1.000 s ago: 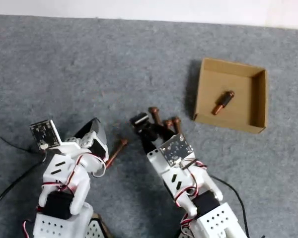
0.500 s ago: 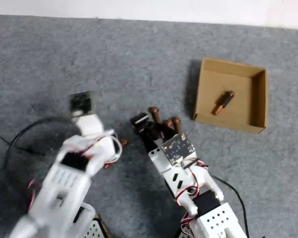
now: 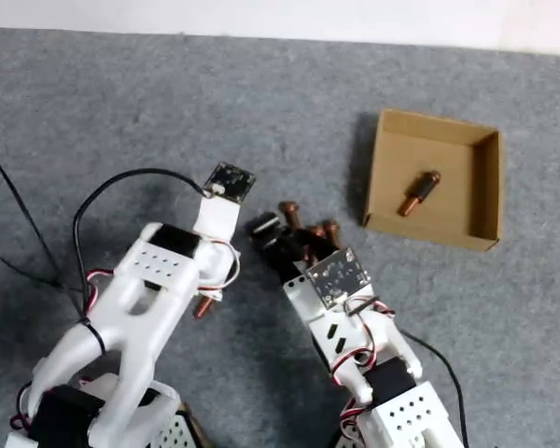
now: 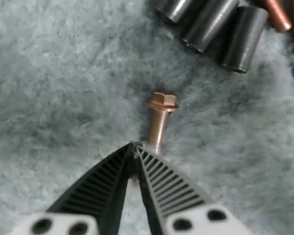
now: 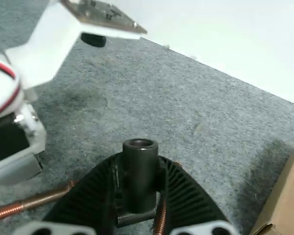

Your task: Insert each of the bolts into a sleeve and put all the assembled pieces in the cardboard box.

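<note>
Copper bolt, black sleeve, tan cardboard box, grey fuzzy mat, white arm, black ribbed left gripper.

Bolts and sleeves lie left of the cardboard box, with one assembled piece inside.
The assembled piece lies diagonally on the box floor. Just left of the box, copper bolts and dark sleeves cluster together. One black sleeve stands upright, clamped in the right gripper. A lone hex-head bolt lies farther left.

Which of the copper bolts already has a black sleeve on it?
The copper bolt inside the brown cardboard box: a black sleeve wraps its shaft. The bolts lying on the grey carpet are bare.
</note>
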`<state>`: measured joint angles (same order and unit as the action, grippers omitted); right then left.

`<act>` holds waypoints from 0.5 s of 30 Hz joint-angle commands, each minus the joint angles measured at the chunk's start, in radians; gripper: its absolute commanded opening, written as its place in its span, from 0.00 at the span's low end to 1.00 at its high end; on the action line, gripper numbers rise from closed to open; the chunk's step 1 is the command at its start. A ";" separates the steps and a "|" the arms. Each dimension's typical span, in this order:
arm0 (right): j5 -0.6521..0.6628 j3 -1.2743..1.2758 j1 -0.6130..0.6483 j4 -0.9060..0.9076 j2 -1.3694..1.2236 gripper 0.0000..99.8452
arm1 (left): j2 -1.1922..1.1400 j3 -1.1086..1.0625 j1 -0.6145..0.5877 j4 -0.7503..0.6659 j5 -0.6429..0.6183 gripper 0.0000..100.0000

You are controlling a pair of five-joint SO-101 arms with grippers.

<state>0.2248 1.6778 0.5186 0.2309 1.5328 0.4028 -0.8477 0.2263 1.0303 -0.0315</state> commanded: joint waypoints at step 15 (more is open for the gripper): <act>0.008 0.153 -0.012 -0.004 0.022 0.00 | -0.010 0.039 -0.064 0.002 0.011 0.17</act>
<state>0.2248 1.6778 0.5186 0.2309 1.5328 0.3905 -0.8477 0.1757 1.0303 -0.0269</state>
